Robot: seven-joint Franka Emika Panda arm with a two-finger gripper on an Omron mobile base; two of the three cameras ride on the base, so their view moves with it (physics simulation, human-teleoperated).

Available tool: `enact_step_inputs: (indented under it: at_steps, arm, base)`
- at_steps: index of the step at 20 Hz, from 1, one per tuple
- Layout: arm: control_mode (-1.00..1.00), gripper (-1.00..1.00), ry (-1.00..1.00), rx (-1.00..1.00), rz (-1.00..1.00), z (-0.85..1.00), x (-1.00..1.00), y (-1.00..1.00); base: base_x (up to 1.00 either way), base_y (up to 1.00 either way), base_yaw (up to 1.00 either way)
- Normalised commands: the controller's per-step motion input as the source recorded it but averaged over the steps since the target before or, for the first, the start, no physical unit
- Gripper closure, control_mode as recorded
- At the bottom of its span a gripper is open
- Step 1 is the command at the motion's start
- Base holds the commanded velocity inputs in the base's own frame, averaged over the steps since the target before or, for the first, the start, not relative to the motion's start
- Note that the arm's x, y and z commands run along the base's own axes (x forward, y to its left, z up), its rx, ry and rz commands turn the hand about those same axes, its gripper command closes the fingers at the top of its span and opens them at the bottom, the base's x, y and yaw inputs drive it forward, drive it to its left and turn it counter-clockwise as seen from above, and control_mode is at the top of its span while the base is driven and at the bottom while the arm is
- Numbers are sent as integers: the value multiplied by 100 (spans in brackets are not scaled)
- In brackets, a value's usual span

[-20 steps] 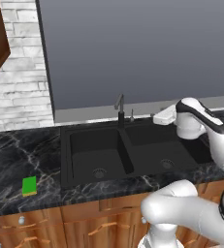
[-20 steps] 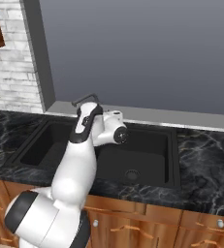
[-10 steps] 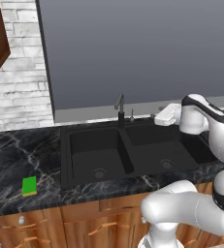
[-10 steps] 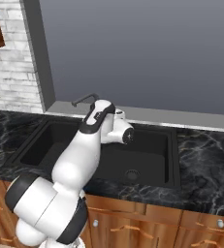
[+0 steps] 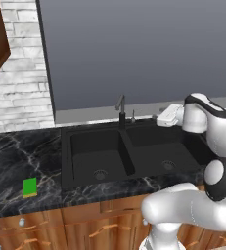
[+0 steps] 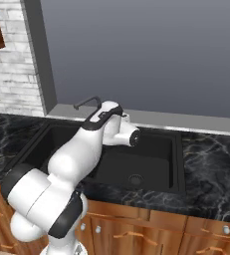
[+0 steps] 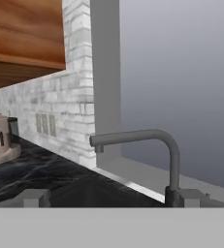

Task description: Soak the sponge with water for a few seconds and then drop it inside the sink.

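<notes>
Left of the sink (image 5: 80, 171), the sponge (image 5: 30, 187) apparently overhangs no counter edge.

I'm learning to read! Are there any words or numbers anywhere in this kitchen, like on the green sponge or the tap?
None: no words, numbers or signs can be read anywhere.
The sponge is plain green.
The faucet, the sink and the brick wall carry no writing.
</notes>
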Motion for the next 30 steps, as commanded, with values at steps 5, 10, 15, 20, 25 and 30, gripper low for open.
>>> enact_step_inputs:
  at_steps: [5,10,15,20,25,30]
  arm:
    - [-100,-100,6,0,0,0,0,0]
    - [-100,-100,2,0,0,0,0,1]
    - [-100,-100,0,0,0,-11,7,9]
    - [-100,-100,0,-1,0,-18,12,21]
    - [-100,-100,0,0,0,-13,17,3]
    - [-100,-100,0,-1,0,-4,15,0]
  base:
    - [0,0,0]
    - [0,0,0]
    - [0,0,0]
    - [0,0,0]
    - [0,0,0]
    - [0,0,0]
